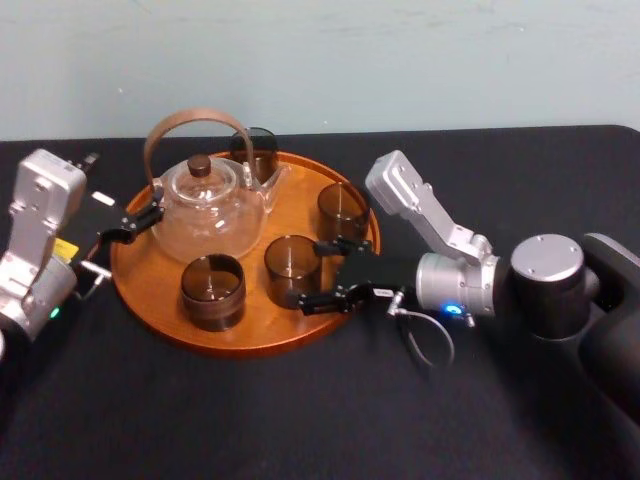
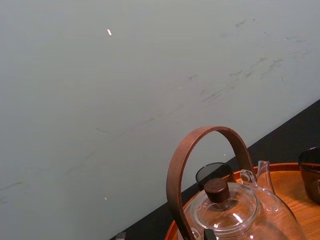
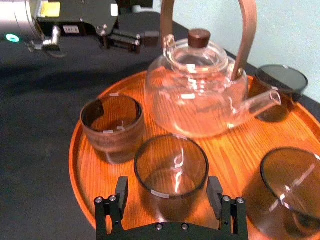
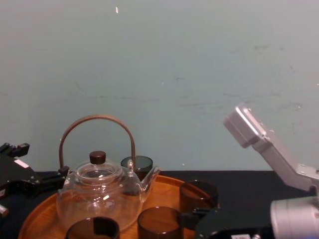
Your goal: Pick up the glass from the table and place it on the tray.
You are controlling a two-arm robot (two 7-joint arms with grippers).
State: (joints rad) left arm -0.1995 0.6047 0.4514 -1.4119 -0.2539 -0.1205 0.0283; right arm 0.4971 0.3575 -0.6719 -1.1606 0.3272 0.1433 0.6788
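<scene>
Right tool (image 3: pixel 168 192), fingers (image 3: pixel 121 192) apart, astride glass (image 3: pixel 171 165) on tray (image 3: pixel 227 150).

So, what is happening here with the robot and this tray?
The right claw is at the tray's front-right edge, open around a brown glass that stands on the tray in front of the teapot. The glass seems already placed. The left claw is at the tray's left edge, by the teapot.

Black-clothed table (image 1: pixel 300 420), wide and flat. Sitting straight on it is the big round orange-brown wooden tray (image 1: pixel 250 342) with a low rim. The table's back edge passes just behind the tray, and bare cloth spreads out in front of the tray and off to its right.
</scene>
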